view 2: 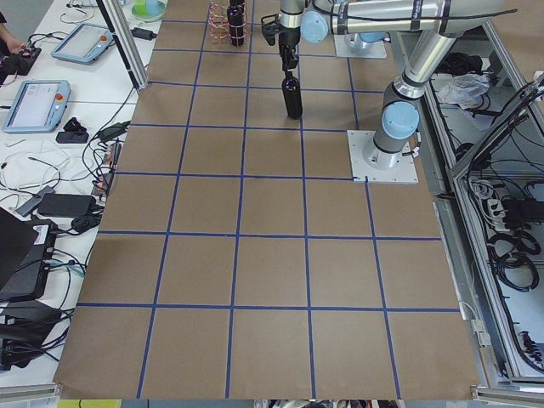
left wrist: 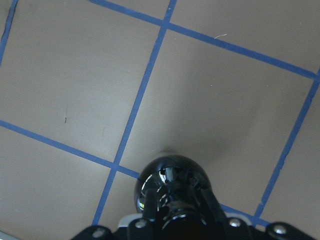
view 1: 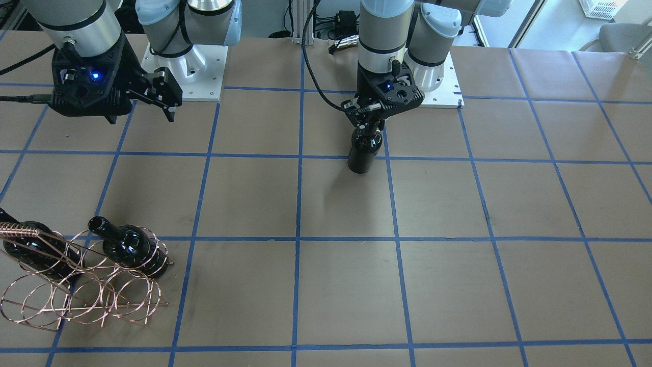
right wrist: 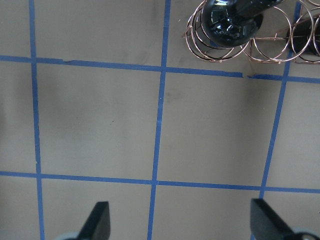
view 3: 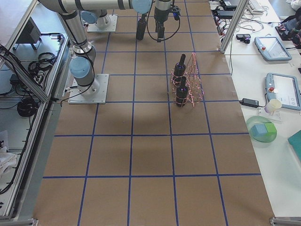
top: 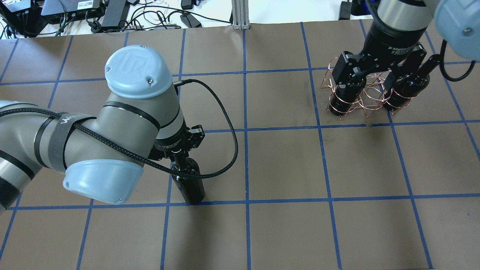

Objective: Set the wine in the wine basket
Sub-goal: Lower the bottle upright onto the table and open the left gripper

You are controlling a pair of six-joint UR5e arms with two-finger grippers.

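The tabletop (top: 285, 165) beneath the left claw (top: 179, 156) is covered with brown paper (top: 367, 161) and gridded with blue tape (top: 247, 202); cables (top: 150, 17) are piled beyond it, past the edge.

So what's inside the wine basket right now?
A dark bottle and a second bottle stand in the wine basket's rings; the remaining rings look empty. In the overhead view the right gripper partly covers both bottles and the rack.
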